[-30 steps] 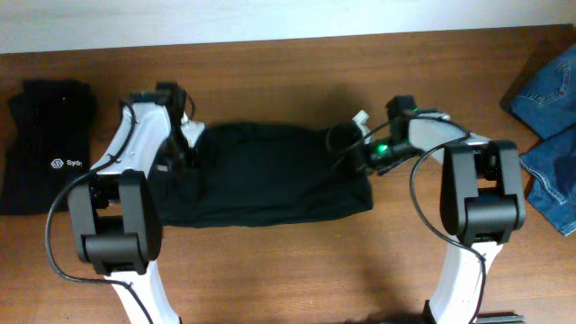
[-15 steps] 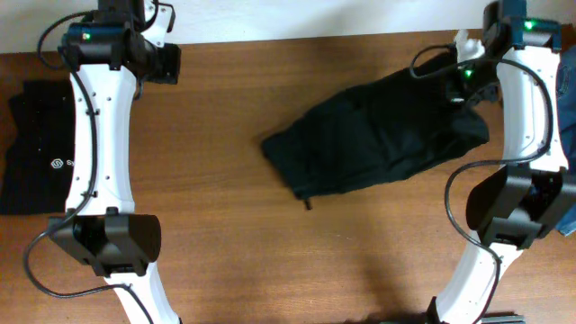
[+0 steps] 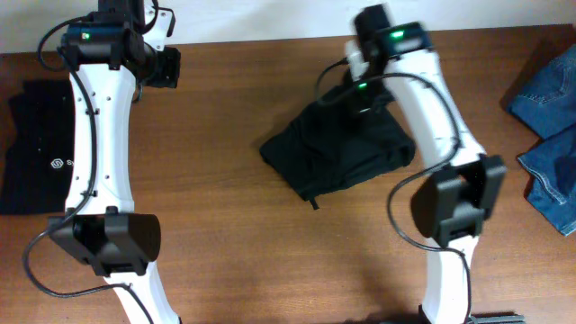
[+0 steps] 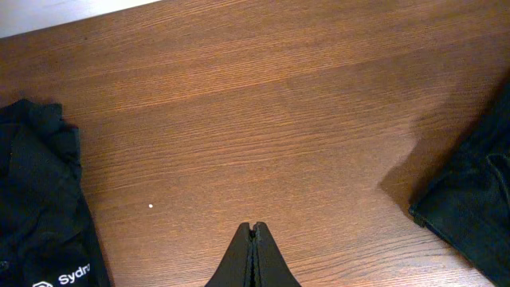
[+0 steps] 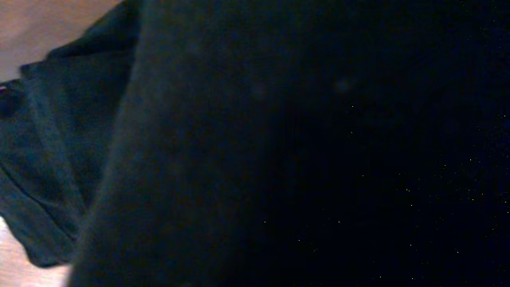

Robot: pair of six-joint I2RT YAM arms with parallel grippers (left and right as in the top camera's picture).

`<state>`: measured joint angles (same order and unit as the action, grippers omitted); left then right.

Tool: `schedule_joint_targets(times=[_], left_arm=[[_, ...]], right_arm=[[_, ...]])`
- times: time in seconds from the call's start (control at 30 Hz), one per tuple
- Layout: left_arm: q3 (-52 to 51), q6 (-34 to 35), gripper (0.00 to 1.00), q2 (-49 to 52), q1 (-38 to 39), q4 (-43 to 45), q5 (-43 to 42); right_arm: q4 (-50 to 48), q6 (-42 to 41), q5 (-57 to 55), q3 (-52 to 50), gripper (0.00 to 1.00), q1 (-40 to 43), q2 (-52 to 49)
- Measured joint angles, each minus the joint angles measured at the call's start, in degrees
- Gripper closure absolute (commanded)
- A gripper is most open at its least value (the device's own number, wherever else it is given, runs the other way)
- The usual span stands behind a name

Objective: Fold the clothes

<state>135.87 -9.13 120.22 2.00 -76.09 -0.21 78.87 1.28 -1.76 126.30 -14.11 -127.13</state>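
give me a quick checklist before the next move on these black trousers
1. Left gripper shut and empty, over bare table: ok.
2. Right gripper has hold of the trousers: ok; black fabric fills its wrist view.
3. Trousers spread flat: not ok, they are bunched in a skewed heap.
4. Trousers apart from the black top and the jeans: ok.

White arm links (image 3: 90,135), black joint housings (image 3: 117,238), looping black cables (image 3: 26,261), green lights (image 3: 393,34), black tool fingers (image 4: 239,267)
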Motion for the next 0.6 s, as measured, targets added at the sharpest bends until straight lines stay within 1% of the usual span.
schedule_joint_targets(times=[0.2, 0.33, 0.37, 0.4, 0.43, 0.47, 0.5, 0.6], left_arm=[[0.00, 0.00, 0.99, 0.00, -1.14, 0.00, 0.00], [0.00, 0.00, 0.99, 0.00, -1.86, 0.00, 0.00], [0.00, 0.00, 0.99, 0.00, -2.10, 0.00, 0.00], [0.00, 0.00, 0.99, 0.00, -2.25, 0.00, 0.00], [0.00, -0.02, 0.99, 0.00, -2.45, 0.02, 0.00], [0.00, -0.02, 0.99, 0.00, -2.58, 0.02, 0.00], [0.00, 0.00, 0.99, 0.00, -2.80, 0.02, 0.00], [0.00, -0.02, 0.99, 0.00, -3.19, 0.24, 0.00]], right_arm=[[-0.48, -1.53, -0.83, -0.15, 0.96, -6.86, -3.87], [-0.48, -2.05, -1.05, -0.20, 0.96, -10.34, -4.63], [-0.48, -2.14, -1.05, -0.20, 0.89, -11.13, -4.63], [-0.48, -2.49, -1.03, -0.20, 0.67, -11.89, -4.63], [-0.44, -2.43, -0.96, -0.20, 0.42, -12.70, -4.63], [-0.35, -2.58, -0.76, -0.20, 0.30, -13.38, -4.63], [-0.11, -2.58, -0.68, -0.20, 0.24, -14.03, -4.66], [0.52, -2.23, 1.27, -0.20, 0.23, -15.74, -4.72]])
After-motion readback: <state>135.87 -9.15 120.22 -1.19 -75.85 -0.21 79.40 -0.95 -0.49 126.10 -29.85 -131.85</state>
